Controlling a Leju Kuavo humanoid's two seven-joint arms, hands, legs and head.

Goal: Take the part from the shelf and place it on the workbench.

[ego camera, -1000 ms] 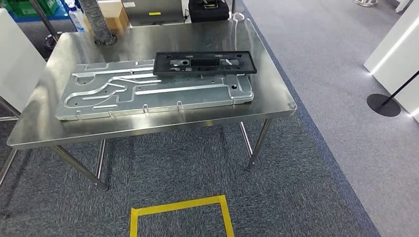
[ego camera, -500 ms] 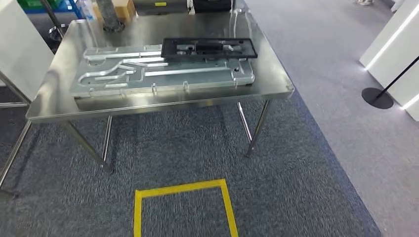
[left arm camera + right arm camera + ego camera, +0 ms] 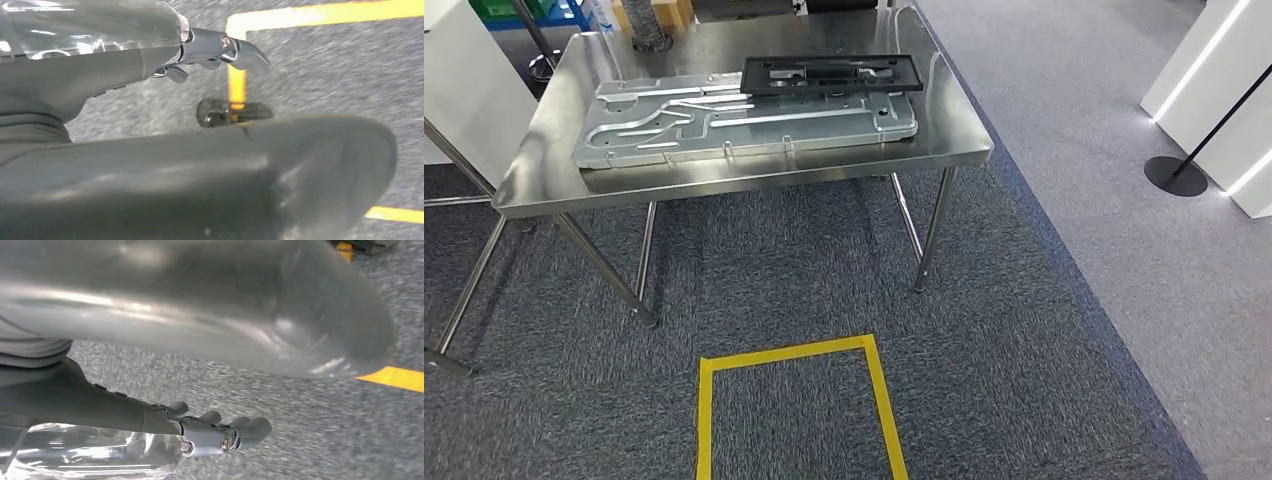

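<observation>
Both hang over carpet | left hand (image 3: 210, 50) empty | right hand (image 3: 220, 432) empty

**Steel workbench on grey carpet**

Stainless steel workbench (image 3: 754, 170) on thin metal legs, standing on grey carpet (image 3: 1024, 380). Bearing a large machined aluminium plate (image 3: 744, 125), with a black rectangular frame part (image 3: 832, 73) overlapping the plate's far edge. Marked on the carpet nearby: a yellow tape rectangle (image 3: 794, 352).
</observation>
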